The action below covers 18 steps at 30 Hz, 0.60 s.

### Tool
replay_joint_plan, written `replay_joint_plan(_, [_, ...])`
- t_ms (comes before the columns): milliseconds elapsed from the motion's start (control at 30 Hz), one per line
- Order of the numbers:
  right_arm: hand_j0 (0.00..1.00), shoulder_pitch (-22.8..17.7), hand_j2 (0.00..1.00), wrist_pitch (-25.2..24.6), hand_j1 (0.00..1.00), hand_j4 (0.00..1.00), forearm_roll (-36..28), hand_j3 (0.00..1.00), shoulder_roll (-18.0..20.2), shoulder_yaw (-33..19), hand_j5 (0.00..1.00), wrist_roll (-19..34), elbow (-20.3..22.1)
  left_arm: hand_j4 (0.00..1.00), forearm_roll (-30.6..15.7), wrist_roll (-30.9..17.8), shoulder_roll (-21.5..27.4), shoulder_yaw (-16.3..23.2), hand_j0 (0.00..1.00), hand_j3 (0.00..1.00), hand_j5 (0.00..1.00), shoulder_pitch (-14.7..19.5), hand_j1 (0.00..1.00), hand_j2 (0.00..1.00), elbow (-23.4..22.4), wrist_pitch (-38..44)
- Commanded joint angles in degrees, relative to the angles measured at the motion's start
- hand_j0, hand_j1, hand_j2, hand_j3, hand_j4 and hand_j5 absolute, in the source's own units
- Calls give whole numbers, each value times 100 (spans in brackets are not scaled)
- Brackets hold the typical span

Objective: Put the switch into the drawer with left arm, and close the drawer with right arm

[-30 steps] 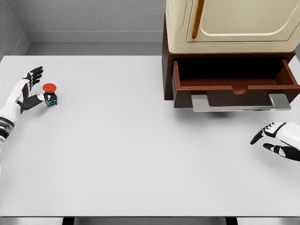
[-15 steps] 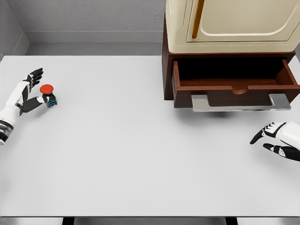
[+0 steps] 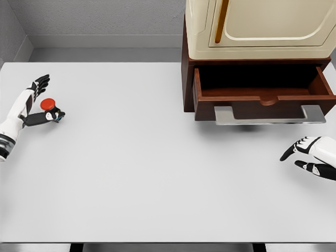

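L hand at switch, far left of table; drawer open.

L hand [image 3: 27,105] has its thumb against the red-capped switch [image 3: 50,108], other fingers spread upward, not closed round it; switch rests on the thumb, tilted, well apart from the drawer [image 3: 262,97]. Drawer pulled out under a cream cabinet [image 3: 262,26], metal handle [image 3: 270,115] in front. R hand [image 3: 310,156] hovers near right edge, fingers loosely apart, holding nothing.

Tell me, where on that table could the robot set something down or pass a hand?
Nearly the whole white table is bare: the wide middle stretch between the left hand with its red switch and the right hand. It is crowded only at the back right, where the open drawer juts from the cabinet.
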<state>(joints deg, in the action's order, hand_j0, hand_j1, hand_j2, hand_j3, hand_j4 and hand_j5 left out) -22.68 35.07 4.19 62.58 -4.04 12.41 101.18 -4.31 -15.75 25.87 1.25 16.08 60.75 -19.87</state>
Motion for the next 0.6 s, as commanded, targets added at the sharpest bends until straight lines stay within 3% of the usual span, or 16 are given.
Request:
replay_joint_plan(0, [56,0,56,-7,56,56,-41,56,9,-1,56,-2,-1,99,-26,2,6,-2,99,99,99,0,99,99,7,0])
replay_joint_plan(200, [56,9,56,-7,56,56,-32,56,9,-1,56,-2,-1,99,-17,2,32,-2,99,99,99,-61,99,99,-81,18])
replay_joint_plan(433, [56,9,56,-7,56,56,-32,56,9,-1,56,-2,-1,97,-26,2,120,16,97,97,97,-18,97,97,-494,36])
replay_joint_plan(567, [56,9,56,-7,56,56,-32,56,9,-1,56,-2,-1,86,-17,2,94,25,86,86,86,-44,86,86,-423,27])
